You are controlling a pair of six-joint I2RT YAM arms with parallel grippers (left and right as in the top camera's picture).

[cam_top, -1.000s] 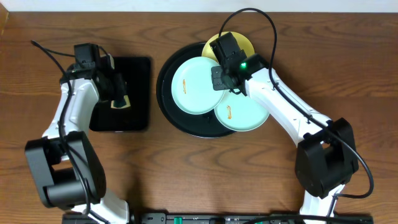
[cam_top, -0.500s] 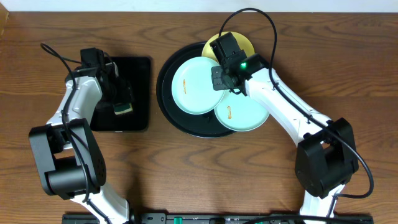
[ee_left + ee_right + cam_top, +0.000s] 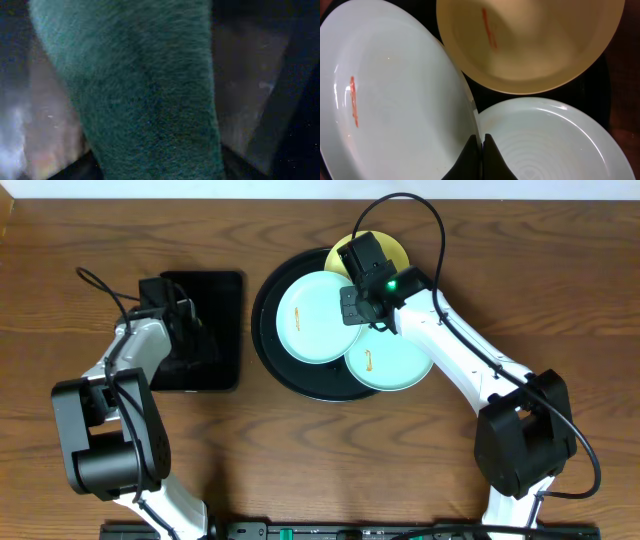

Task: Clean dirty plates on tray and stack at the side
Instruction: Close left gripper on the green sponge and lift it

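Counting three smeared dirty plates [image 3: 318,317] on the tray [image 3: 264,330], none stacked, we see right fingers [image 3: 475,155] pinched shut; we cannot tell whether left fingers [image 3: 190,345] hold the sponge [image 3: 145,90].

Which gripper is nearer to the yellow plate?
Right. The right gripper pinches the rim of a green plate just beside the yellow plate, over the round tray. The left gripper is far off, over the rectangular tray, at the sponge.
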